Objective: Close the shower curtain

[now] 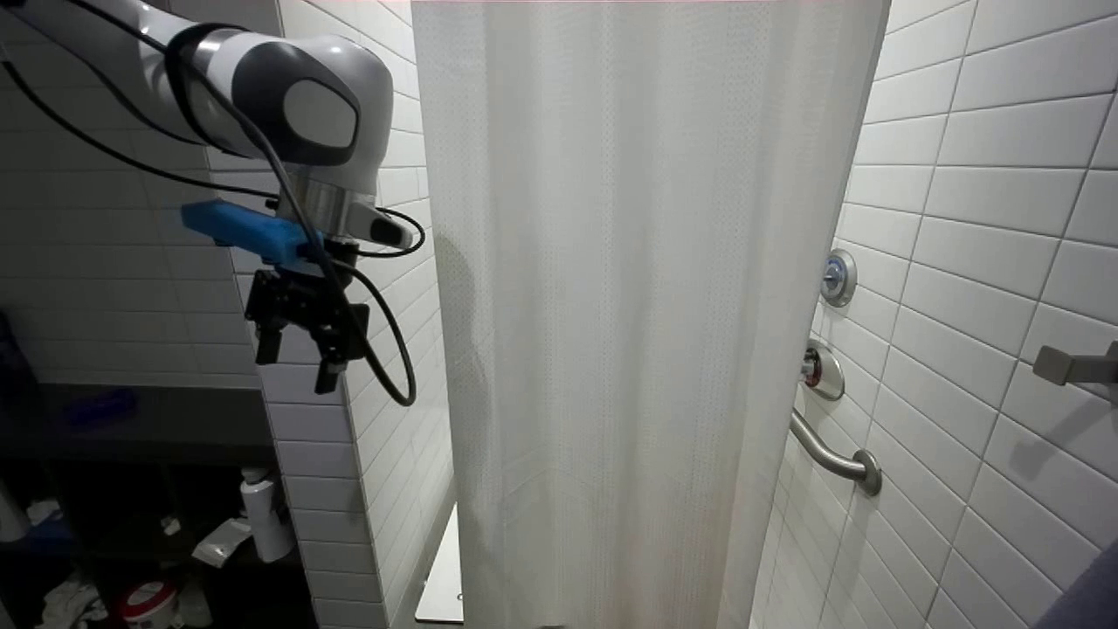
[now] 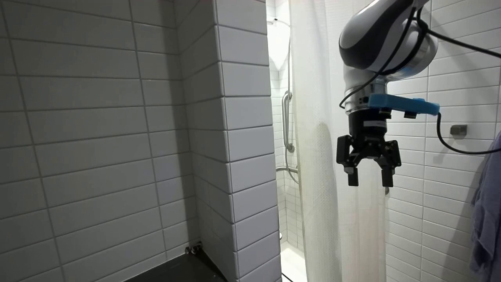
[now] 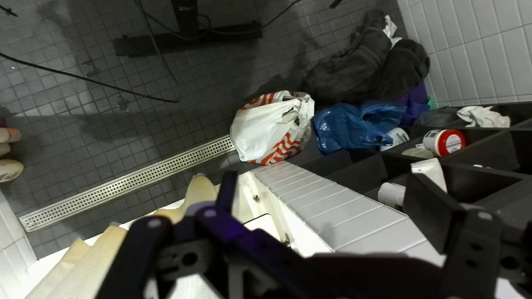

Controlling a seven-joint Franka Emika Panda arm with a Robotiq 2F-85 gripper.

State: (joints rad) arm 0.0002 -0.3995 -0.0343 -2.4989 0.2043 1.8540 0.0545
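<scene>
white folded cloth shower curtain (image 1: 603,306): finely dimpled, matt | white rectangular ceramic-looking wall tiles (image 1: 987,253): smooth, slight sheen | curved silver metal grab bar (image 1: 826,452): satin | crumpled blue plastic bag (image 3: 345,128): glossy

A glossy white, dark-grey-panelled jointed robot arm (image 1: 262,74) held out in front of me, bent downward near its end, round silvery metal wrist (image 1: 327,205) above a black two-fingered gripper (image 2: 370,178), blunt rectangular fingertips (image 2: 387,178) pointing down, well apart.
</scene>
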